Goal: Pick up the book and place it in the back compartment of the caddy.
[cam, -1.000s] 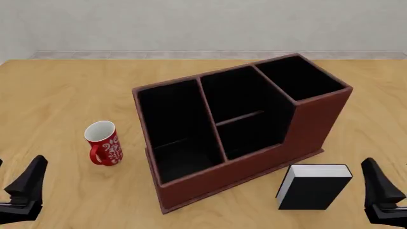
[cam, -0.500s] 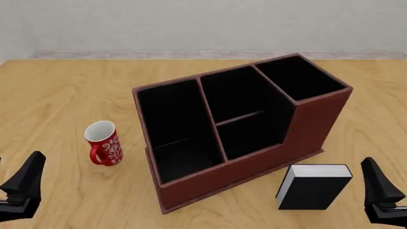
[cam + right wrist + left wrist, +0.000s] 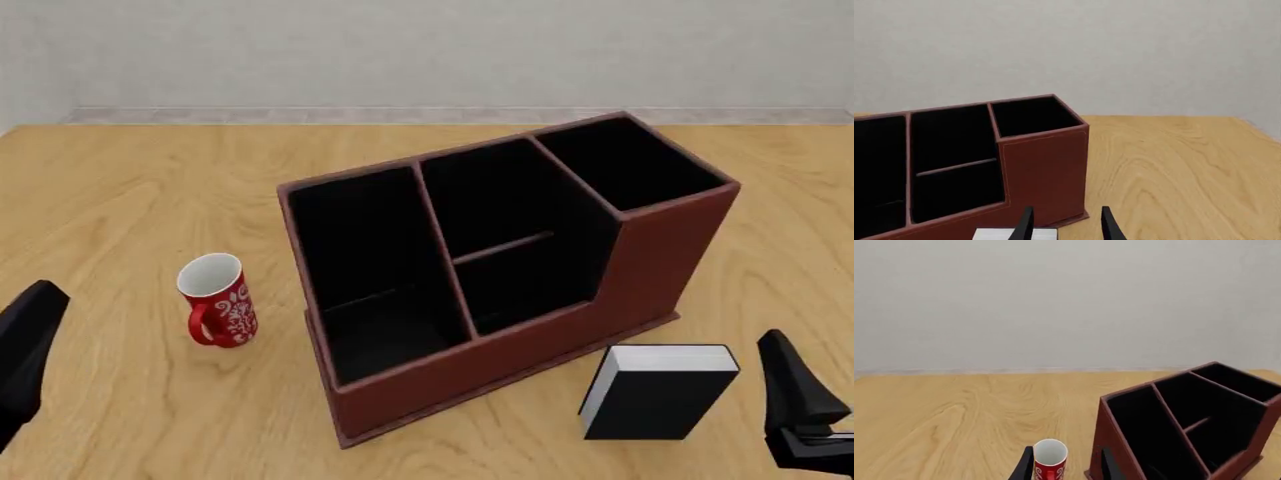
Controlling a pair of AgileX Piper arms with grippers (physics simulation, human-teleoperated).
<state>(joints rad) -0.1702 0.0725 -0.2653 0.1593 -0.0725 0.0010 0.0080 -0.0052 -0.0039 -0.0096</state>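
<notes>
In the front view one book (image 3: 657,392), one caddy (image 3: 501,275), one mug (image 3: 218,300) and two grippers are counted on a wooden table (image 3: 120,200). The book is seen standing upright at about five o'clock from the caddy, just beside its near right corner and apart from it; black covers and spine are shown, with a white page block visible along the top. The caddy is a reddish-brown box with black lining, split by thin partitions, and its back compartment (image 3: 501,205) is found behind a thin low divider in the middle section. The red patterned mug stands at about nine o'clock from the caddy, well apart from it. The left gripper (image 3: 24,350) is cut by the picture's edge at eight o'clock, the right gripper (image 3: 801,405) at four o'clock, near the book but not touching it. In the left wrist view one mug (image 3: 1050,459) and one caddy (image 3: 1187,425) are seen; the left gripper (image 3: 1066,467) is shown with its two fingers spread, nothing held, the mug appearing between them farther off. In the right wrist view one caddy (image 3: 967,160) and the white top of one book (image 3: 1011,233) are seen; the right gripper (image 3: 1066,225) is likewise shown with fingers parted and nothing held.
</notes>
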